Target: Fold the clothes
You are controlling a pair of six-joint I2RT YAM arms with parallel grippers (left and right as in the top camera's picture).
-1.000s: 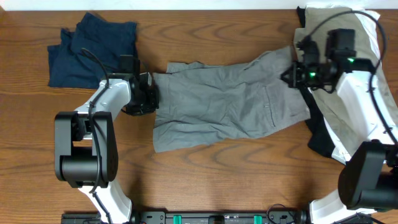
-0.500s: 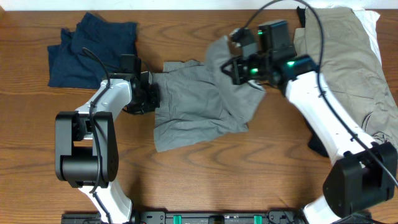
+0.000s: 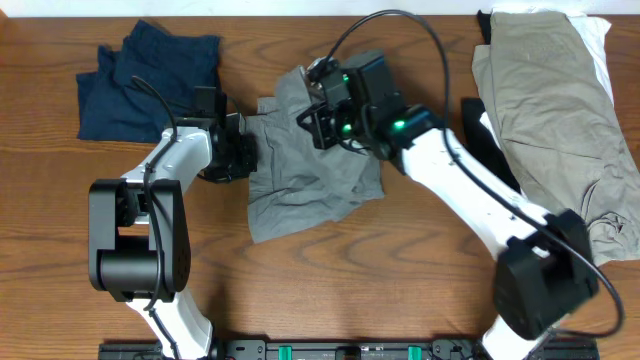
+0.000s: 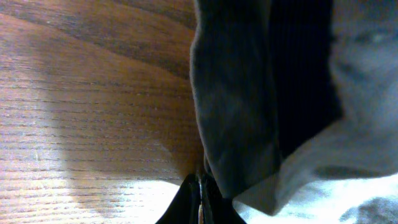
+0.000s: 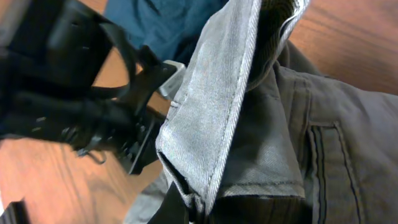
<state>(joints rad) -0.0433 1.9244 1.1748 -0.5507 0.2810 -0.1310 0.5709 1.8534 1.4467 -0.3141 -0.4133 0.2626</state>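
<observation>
Since last look: right hand (image 3: pixel 318 120), clenched on the grey shorts (image 3: pixel 300 195), swung their end across to left hand (image 3: pixel 243 152), also gripping them. Fold half made.

A wooden table (image 3: pixel 400 290) filled the overhead view. Its top was a warm mid-brown, with darker grain running in long wavy bands from side to side. Beyond its far edge lay a narrow pale strip (image 3: pixel 300 5). Along the near edge ran a black bar (image 3: pixel 350 351) with small green pieces on it. In the left wrist view the fine grain showed clearly, with brighter light low on the wood and shadow above.
</observation>
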